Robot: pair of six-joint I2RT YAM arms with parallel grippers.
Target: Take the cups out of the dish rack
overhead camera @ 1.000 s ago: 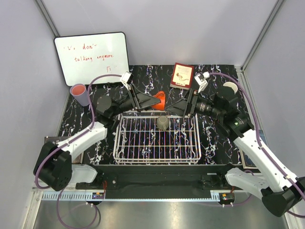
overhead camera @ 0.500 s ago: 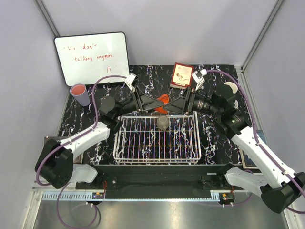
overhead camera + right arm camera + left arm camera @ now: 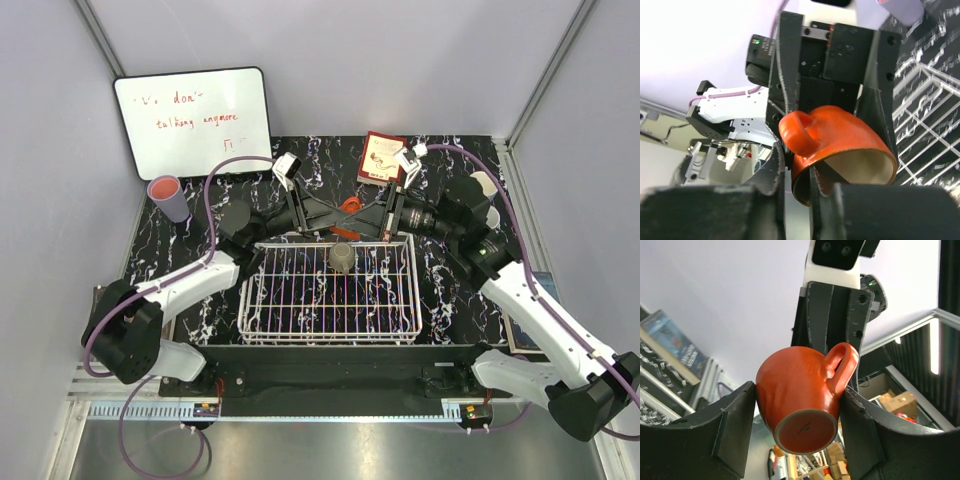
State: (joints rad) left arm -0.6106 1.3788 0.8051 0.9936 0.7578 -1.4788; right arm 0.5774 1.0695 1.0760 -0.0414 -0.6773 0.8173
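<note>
nearest the arm bases, the dish rack [image 3: 262, 300] is seen lying flat on the dark marbled table [image 3: 450, 270]. one grey-olive mug [image 3: 342, 258] is left inside it, in the far half near the middle; whether its mouth is up or down cannot be told.

above the rack's far edge, the orange-red mug [image 3: 347, 206] is held in the air between both arms, whose tips meet there. the left gripper [image 3: 333, 213] is clamped on the mug's body, with a finger [image 3: 735, 425] pressed against each side and the base turned toward its wrist camera. the right gripper [image 3: 358, 213] is pinched on the mug's wall at the rim, just beside the handle.

farther off, a pink tumbler [image 3: 168, 197] is set at the table's left edge, well apart from the rack. a red box [image 3: 382, 158] is seen at the far side, and a whiteboard [image 3: 192, 120] with red writing is propped in the far left corner.
</note>
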